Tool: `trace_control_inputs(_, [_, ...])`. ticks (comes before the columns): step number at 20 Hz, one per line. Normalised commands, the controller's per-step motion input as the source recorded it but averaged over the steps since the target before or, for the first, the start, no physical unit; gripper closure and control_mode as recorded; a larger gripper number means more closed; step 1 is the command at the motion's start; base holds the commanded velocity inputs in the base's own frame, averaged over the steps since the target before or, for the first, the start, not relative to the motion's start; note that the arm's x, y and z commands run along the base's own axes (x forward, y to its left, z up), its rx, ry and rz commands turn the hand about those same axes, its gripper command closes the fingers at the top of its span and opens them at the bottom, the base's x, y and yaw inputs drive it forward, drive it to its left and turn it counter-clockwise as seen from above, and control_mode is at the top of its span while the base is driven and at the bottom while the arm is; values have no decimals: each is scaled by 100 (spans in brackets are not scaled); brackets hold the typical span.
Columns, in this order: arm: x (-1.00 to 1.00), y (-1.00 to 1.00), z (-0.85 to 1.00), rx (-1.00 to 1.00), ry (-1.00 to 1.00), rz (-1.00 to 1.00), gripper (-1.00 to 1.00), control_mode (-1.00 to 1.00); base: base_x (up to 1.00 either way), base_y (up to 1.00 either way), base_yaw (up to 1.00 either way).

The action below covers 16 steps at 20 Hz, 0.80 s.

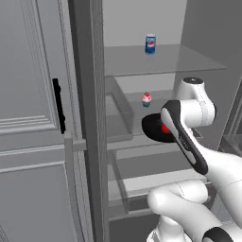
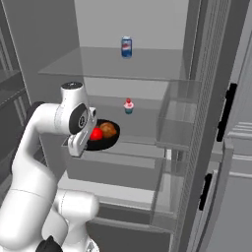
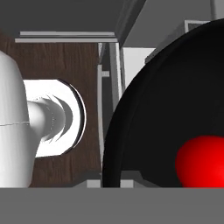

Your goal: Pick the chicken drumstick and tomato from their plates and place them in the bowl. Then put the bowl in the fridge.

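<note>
- Carrying the bowl into the open fridge, level, so the tomato and chicken drumstick are staying inside.
- Tool shut on the bowl's rim.

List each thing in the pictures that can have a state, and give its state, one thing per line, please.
fridge: door open, inside showing.
bowl: carried inside the fridge, above a shelf, holding food.
tomato: in the bowl.
chicken drumstick: in the bowl, beside the tomato.
soda can: upright on the upper shelf.
cupcake: upright on the middle shelf.
gripper: at the bowl's rim; fingers shut on it.
</note>
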Motion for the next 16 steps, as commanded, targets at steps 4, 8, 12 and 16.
trace_control_inputs(4, [0,0,0,0,0,0,100,100,52,0,1])
trace_control_inputs(8, [0,0,0,0,0,0,100,100,40,0,0])
trace_control_inputs(12, [0,0,0,0,0,0,100,100,36,0,0])
trace_control_inputs(16, [0,0,0,0,0,0,100,100,51,0,0])
